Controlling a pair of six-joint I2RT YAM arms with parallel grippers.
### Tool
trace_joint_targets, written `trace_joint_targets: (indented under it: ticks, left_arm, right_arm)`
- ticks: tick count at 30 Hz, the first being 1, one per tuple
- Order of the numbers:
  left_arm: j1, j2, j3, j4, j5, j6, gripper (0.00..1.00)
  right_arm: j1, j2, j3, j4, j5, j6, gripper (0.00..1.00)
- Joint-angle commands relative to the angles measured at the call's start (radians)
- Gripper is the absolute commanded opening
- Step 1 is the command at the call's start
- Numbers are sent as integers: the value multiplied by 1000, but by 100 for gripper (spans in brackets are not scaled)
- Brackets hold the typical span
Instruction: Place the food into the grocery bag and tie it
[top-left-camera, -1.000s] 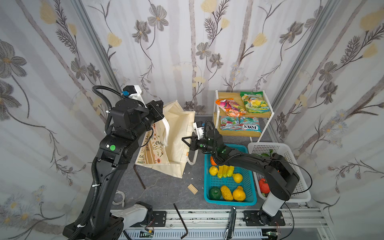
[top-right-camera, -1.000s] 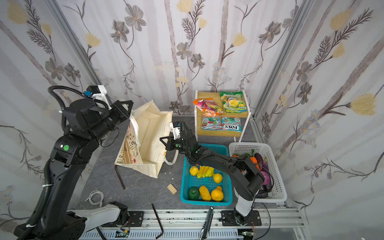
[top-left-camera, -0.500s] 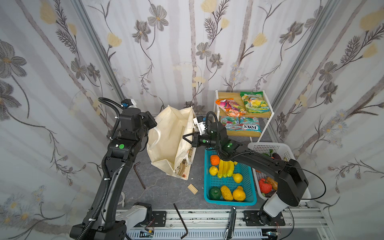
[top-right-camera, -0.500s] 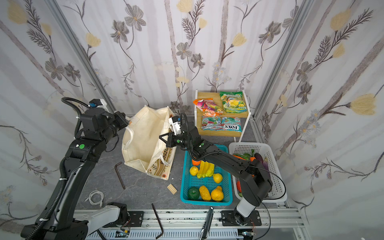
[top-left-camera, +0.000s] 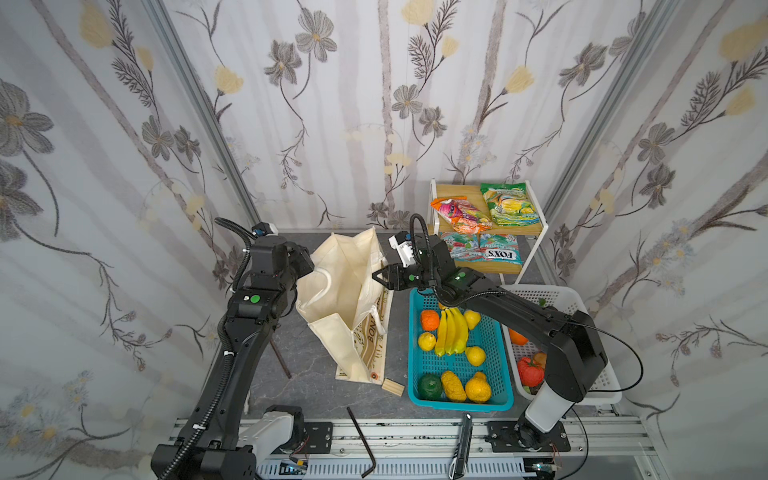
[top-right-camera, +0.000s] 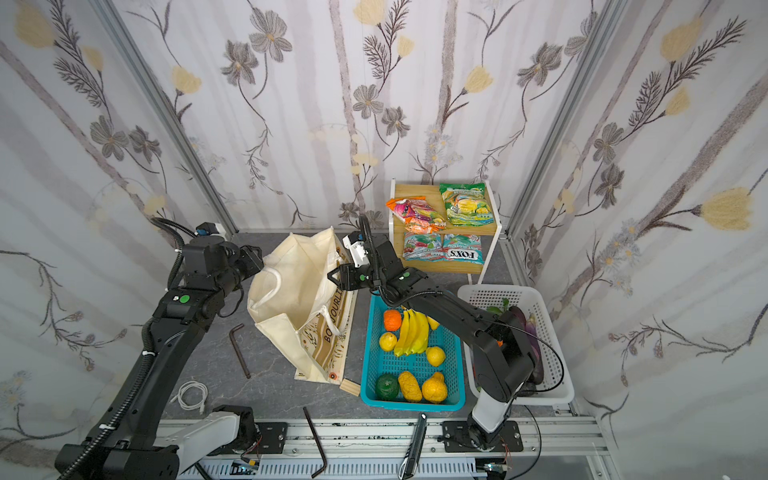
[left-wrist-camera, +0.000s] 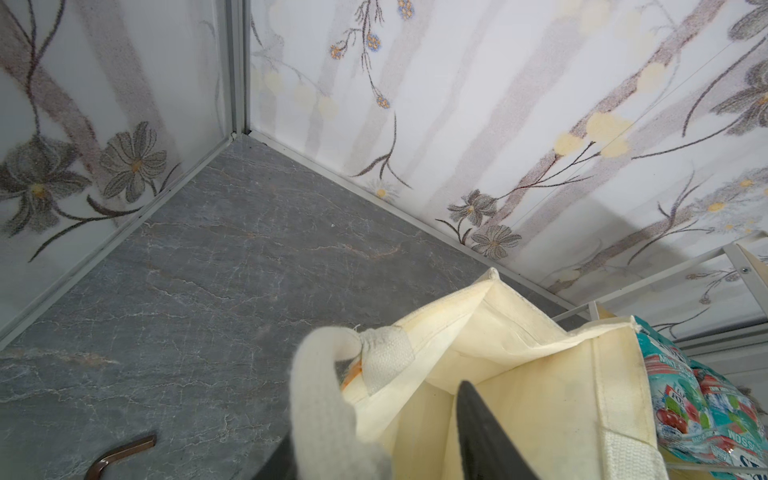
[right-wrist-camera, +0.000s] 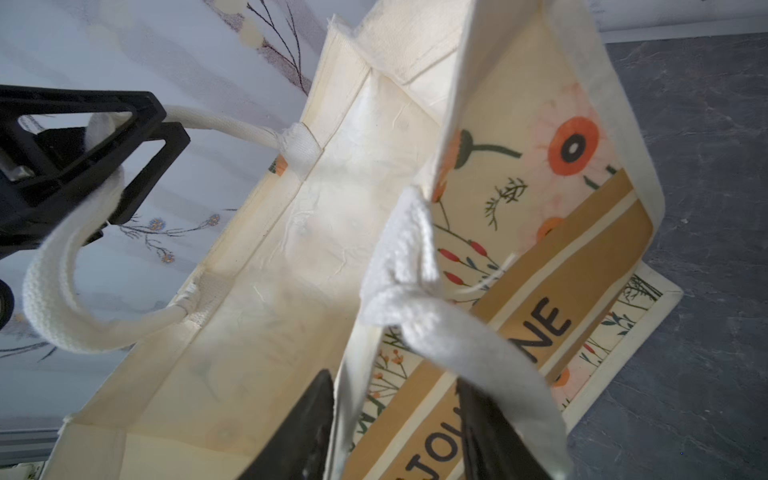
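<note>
The grocery bag (top-left-camera: 340, 291) stands open and slumped on the grey tabletop, just left of the teal basket (top-left-camera: 459, 404). At its left rim the left gripper (right-wrist-camera: 172, 124) has its fingers parted, with a white rope handle (right-wrist-camera: 50, 266) looped loosely between them. At its right rim the right gripper (top-left-camera: 376, 276) is spread astride the printed wall. The banana bunch (top-left-camera: 451, 332), orange (top-left-camera: 429, 320) and a lemon (top-left-camera: 427, 340) lie in the basket.

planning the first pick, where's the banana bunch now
In both top views the banana bunch lies in the teal basket, right of the grocery bag, between the orange and a lemon.
</note>
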Motion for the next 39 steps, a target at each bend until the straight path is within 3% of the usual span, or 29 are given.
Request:
trace_joint_targets:
  ticks: [1,4,8,9,12,14,16,19,22,25,30,34,36,39]
  left_arm:
    - [18,-19,19,58,-51,46,66]
    - [26,-27,67,59,-74,74,75]
    - [27,-9,95,58,-75,88,66]
    - [28,-6,95,57,-83,95,60]
    - [47,-9,92,55,-148,104,51]
    - [94,-22,84,56,-205,95,51]
    - [160,-41,73,58,-210,79,44]
    - [264,-60,58,66,-114,31,43]
    - [372,-72,-28,129,116,-85,49]
    - [391,-73,-67,183,208,-86,52]
    - [254,-98,105,172,102,69,77]
    - [-12,-72,289,120,-132,202,85]
    - [-117,-25,359,107,-114,261,88]
    - [-258,71,460,97,68,324,88]
  right_arm:
    - [2,-10,23,-50,47,-55,55]
    - [3,-21,28,-64,78,-74,59]
    - [-2,5,62,-129,131,-91,58]
    - [-3,8,64,-149,156,-91,58]
    - [-9,8,60,-189,201,-96,56]
    - [-10,-1,54,-197,223,-102,56]
    - [-14,-9,48,-199,241,-105,56]
    - [-16,-11,47,-197,244,-110,56]
    - [-18,0,45,-189,228,-117,56]
    - [-21,4,37,-173,199,-116,56]
    - [-21,-15,11,-129,184,-106,57]
    - [-21,-7,13,-126,177,-105,57]
    - [-20,-6,11,-125,171,-101,57]
    - [-21,-7,4,-122,168,-99,57]
